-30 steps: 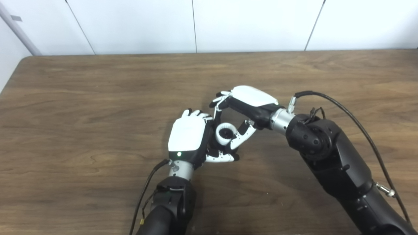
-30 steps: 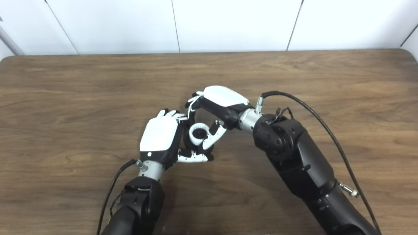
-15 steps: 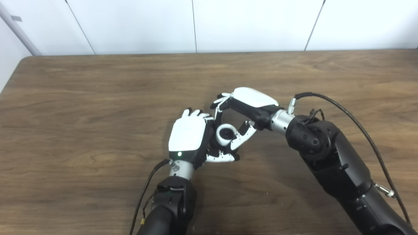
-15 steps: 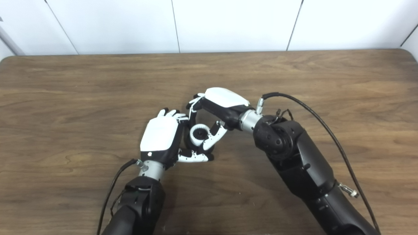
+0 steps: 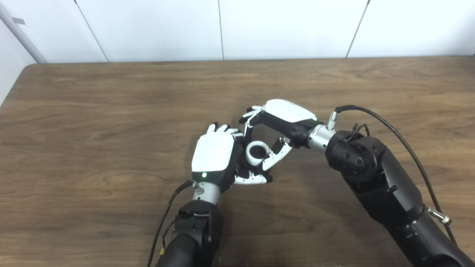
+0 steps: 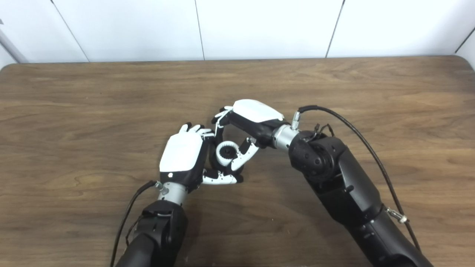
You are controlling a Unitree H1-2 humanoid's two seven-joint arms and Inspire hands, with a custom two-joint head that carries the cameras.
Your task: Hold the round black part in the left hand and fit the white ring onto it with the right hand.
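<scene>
1. Left hand (image 5: 214, 155) is curling its fingers around the round black part (image 5: 256, 151) near table (image 5: 92, 111) centre, steadying it.
2. Right hand (image 5: 282, 120) is pinching the white ring (image 5: 257, 153) from the right, apparently seating it.

one wooden table (image 5: 111, 111). two hands: the left hand (image 5: 215, 155) and the right hand (image 5: 284, 120). one white ring (image 5: 256, 153), one round black part (image 5: 256, 151) inside it. one cable per arm.
</scene>
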